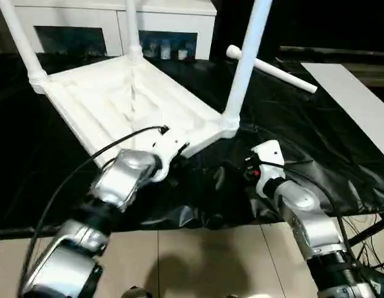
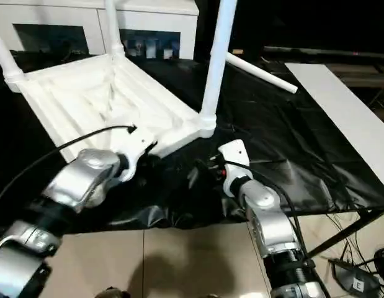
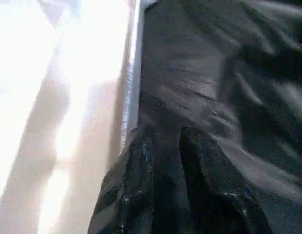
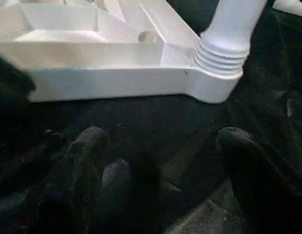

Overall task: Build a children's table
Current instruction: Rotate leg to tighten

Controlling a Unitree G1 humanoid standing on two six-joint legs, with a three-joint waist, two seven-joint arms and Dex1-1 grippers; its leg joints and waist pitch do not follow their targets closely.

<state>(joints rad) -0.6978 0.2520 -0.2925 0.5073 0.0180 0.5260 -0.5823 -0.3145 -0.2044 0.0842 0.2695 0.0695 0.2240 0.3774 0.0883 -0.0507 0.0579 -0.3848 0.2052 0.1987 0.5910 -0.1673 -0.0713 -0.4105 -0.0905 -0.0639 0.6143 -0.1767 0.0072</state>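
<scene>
- black-covered tabletop (image 1: pixel 316 161) carries everything; the sheet is wrinkled and bunched at the near edge, could snag the grippers
- children's table (image 1: pixel 123 99) lies upside down on it, ribbed underside up, likely so legs go in from above; three legs stand in corner sockets
- near-corner leg (image 1: pixel 244 62) is upright in its threaded socket; fourth leg (image 1: pixel 272 69) lies loose beyond that leg, well apart from both grippers
- white cabinet (image 1: pixel 111 25) stands behind the children's table; long white board (image 1: pixel 359 102) lies beside the loose leg, not in the reach path
- left gripper (image 3: pixel 165 146) is moving beside the near edge of the children's table, not steadying it; jaws close together, nothing between
- right gripper (image 4: pixel 160 146) hovers just in front of the near-corner leg, jaws apart, empty; the upright leg stands between it and the loose one
</scene>
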